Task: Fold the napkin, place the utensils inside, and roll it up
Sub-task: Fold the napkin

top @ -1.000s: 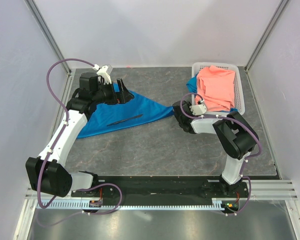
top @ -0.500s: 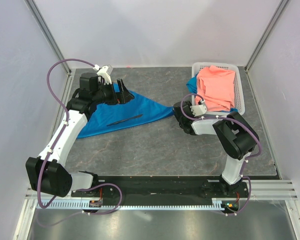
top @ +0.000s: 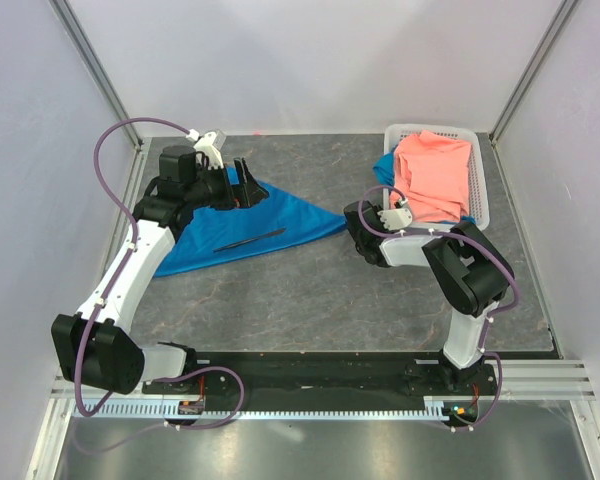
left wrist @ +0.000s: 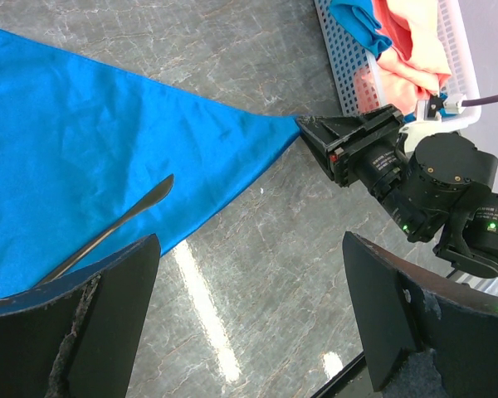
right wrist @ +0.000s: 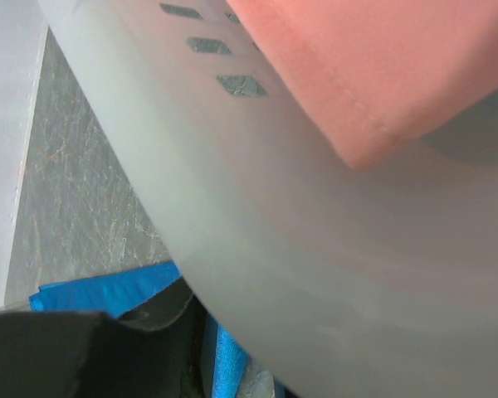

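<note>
The blue napkin (top: 250,225) lies on the table folded into a triangle; it also shows in the left wrist view (left wrist: 83,141). The black knife (top: 250,238) lies on it, also seen from the left wrist (left wrist: 116,225). My left gripper (top: 242,180) is open and empty over the napkin's far corner, its fingers (left wrist: 100,323) spread wide. My right gripper (top: 353,222) sits low at the napkin's right tip, its jaws still closing on that corner (left wrist: 295,122). In the right wrist view, blue cloth (right wrist: 228,352) lies against its dark finger (right wrist: 108,348).
A white basket (top: 480,195) stands at the back right, close beside the right wrist (right wrist: 257,215). It holds a salmon-pink cloth (top: 435,175) with a blue scrap (top: 383,170) under it. Pale walls enclose the table on three sides.
My right gripper has shifted slightly left at the napkin's tip. The left arm, napkin and knife have not visibly moved.
</note>
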